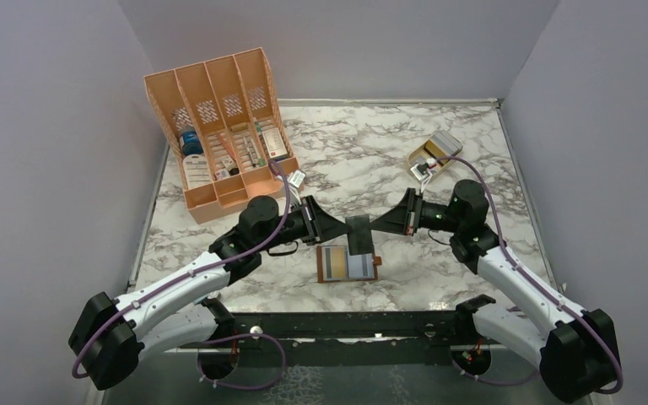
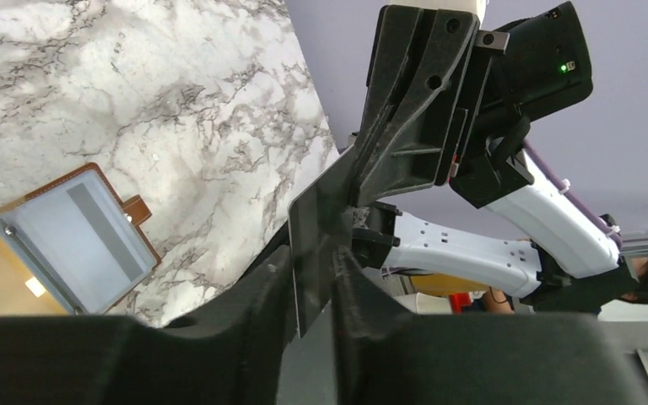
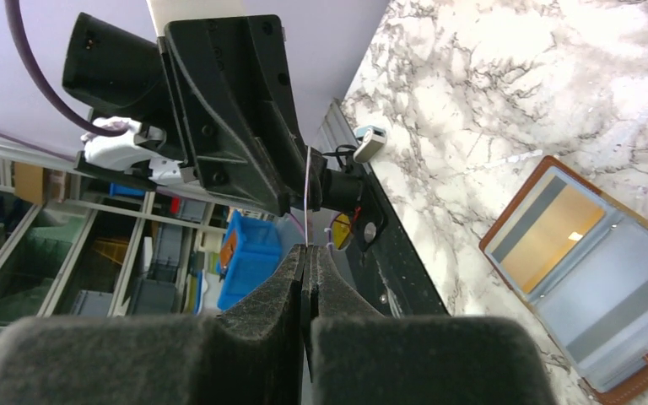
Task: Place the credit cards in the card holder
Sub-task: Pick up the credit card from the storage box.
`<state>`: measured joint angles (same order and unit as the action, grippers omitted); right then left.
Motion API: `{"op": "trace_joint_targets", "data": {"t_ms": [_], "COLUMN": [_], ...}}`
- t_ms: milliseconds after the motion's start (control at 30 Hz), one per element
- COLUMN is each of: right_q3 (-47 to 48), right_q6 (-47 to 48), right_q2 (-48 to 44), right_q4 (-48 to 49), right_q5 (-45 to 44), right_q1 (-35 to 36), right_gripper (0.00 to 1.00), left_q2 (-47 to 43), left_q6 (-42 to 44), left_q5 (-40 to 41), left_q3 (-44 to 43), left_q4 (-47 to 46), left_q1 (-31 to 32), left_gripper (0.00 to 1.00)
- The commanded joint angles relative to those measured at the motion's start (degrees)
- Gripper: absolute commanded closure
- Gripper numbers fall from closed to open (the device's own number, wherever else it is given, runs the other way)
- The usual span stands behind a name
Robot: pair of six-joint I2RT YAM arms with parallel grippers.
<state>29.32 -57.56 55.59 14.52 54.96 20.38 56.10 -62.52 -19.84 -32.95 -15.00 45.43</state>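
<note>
- credit card [image 1: 359,234], dark-faced, hangs in the air over the middle of the marble table [image 1: 363,143], caught between the two grippers, which meet head-on.
- right gripper [image 1: 375,226] has its fingers pressed together on the card's right edge; in its wrist view the card shows as a thin pale line rising from the closed fingertips.
- left gripper [image 1: 344,229] has its fingers close on either side of the card's left edge; whether they already press on it cannot be told.
- card holder [image 1: 348,264] lies open and flat on the table just below the card, nearer the arm bases, with its brown snap tab [image 1: 377,261] sticking out on the right.
- its left sleeve shows a yellowish card with a dark stripe, its right sleeve a bluish-grey face with a stripe.
- orange organiser [image 1: 219,126] stands at the far left, and a small tan open box [image 1: 432,156] at the far right.
</note>
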Motion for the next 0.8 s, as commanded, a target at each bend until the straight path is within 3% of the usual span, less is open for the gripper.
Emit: {"op": "trace_joint_targets", "data": {"t_ms": [0,200,333,533,633,767], "right_q3": [-1.02,-1.88,-1.99,-0.55,-0.20,0.22], "right_q6": [-1.87,-1.59,-0.80,5.33,8.81,12.38], "right_q2": [-2.38,-1.45,-0.67,-0.81,-1.08,-0.74], "right_q4": [2.89,2.83,2.51,-6.30,-10.23,-14.27], "right_q5": [-0.03,-0.04,-0.06,-3.21,-5.35,-8.61], "right_q1": [0.75,1.05,1.15,1.10,1.14,1.13], "right_gripper": [0.99,0.99,0.97,0.76,0.61,0.53], "left_q2": [-0.10,0.11,0.16,-0.11,0.10,0.03], "left_q6": [-1.41,-1.87,-1.32,-0.39,1.79,4.52], "left_q5": [-2.11,-2.65,-3.03,-2.43,-0.01,2.80], "left_q3": [0.93,1.17,0.89,2.27,1.67,0.93], "left_q4": [-4.41,-4.77,-4.90,-4.38,0.80,7.17], "left_q1": [-0.18,-0.17,-0.21,-0.18,-0.18,-0.34], "left_gripper": [0.81,1.00,1.00,1.00,1.00,1.00]}}
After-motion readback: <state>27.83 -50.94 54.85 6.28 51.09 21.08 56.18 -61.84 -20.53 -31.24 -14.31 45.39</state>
